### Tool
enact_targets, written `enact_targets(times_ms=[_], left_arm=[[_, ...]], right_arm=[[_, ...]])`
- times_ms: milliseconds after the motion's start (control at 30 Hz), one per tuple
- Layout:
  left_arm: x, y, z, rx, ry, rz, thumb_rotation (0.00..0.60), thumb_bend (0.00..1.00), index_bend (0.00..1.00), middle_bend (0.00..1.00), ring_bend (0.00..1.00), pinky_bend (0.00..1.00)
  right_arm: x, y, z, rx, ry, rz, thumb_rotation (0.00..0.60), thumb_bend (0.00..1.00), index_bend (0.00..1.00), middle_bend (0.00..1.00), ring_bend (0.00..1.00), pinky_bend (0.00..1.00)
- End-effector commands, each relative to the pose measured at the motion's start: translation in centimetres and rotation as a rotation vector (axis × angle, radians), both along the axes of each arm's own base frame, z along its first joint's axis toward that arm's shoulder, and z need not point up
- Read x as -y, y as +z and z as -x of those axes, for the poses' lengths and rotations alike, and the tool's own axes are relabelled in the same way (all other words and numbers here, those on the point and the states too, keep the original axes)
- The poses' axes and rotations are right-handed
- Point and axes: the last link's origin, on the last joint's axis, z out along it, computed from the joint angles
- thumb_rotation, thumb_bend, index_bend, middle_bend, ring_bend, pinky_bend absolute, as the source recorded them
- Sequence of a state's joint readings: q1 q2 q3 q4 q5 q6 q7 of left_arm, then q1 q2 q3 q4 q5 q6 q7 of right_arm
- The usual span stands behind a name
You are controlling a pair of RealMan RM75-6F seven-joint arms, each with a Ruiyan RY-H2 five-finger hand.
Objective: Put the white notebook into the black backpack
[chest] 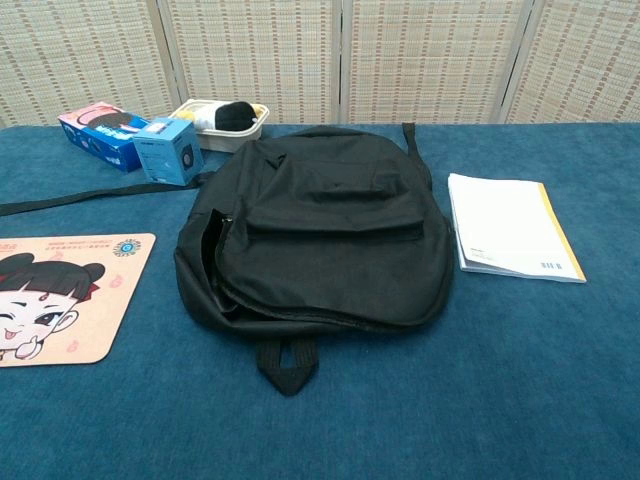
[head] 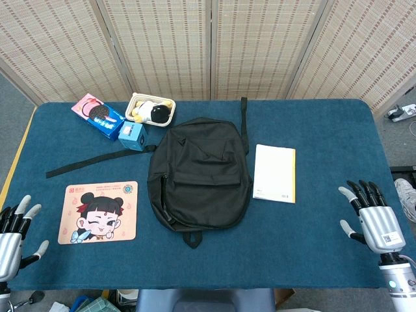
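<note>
White rectangular notebook with yellow spine edge (head: 274, 173): flat on the blue cloth-covered table (head: 312, 260), just right of the black fabric backpack (head: 199, 171), apart from it. Backpack: lying flat at table centre, 1 strap trailing left. Right hand (head: 368, 213): empty, fingers spread, near the table's right edge. Left hand (head: 15, 229): empty, fingers apart, at the left edge. Cartoon-printed mouse pad (head: 99, 212): left of backpack.

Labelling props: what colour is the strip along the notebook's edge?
Yellow, along the white notebook's right edge; clearest in the chest view.
</note>
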State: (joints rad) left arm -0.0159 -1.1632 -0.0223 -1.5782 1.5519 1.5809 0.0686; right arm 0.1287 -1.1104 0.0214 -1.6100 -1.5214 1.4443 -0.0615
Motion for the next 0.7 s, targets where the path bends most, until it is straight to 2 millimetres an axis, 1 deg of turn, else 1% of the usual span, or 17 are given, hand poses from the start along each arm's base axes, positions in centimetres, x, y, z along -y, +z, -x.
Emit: enact_targets(times_ms=[33,200,300,467,600,700], left_arm=[[-0.1,-0.1,0.0,-0.002,0.002,0.002,0.600,0.28,0.16,0.03,0.08,0.00],[-0.1,-0.1,-0.1,-0.005,0.001,0.005,0.600,0.28,0.16,0.03,0.08,0.00],[0.0,0.0,-0.1,-0.004,0.002,-0.001,0.600,0.28,0.16,0.03,0.08,0.00],[0.3,0.1,-0.1,-0.001,0.004,-0.008,0.600,0.28,0.16,0.03,0.08,0.00],[0.6,0.2,0.1,0.001,0.011,-0.014,0.600,0.28,0.16,0.03,0.08,0.00],[0.8,0.3,0.3,0.003,0.019,-0.020,0.600,0.28,0.16,0.03,0.08,0.00]], right_arm=[[0.2,0.1,0.1,-0.004,0.000,-0.002,0.600,0.25,0.17,0.11,0.04,0.02],[0.9,0.0,0.3,-0.026,-0.001,-0.012,0.600,0.24,0.17,0.11,0.04,0.02],[1.8,-0.1,0.4,-0.062,0.000,-0.026,0.600,0.24,0.17,0.11,0.04,0.02],[4.4,-0.7,0.3,-0.128,0.008,-0.065,0.600,0.24,0.17,0.11,0.04,0.02],[6.8,-2.0,0.3,-0.172,0.029,-0.104,0.600,0.22,0.17,0.11,0.04,0.02],[8.0,-3.2,0.3,-0.209,0.043,-0.128,0.600,0.20,0.17,0.11,0.04,0.03]])
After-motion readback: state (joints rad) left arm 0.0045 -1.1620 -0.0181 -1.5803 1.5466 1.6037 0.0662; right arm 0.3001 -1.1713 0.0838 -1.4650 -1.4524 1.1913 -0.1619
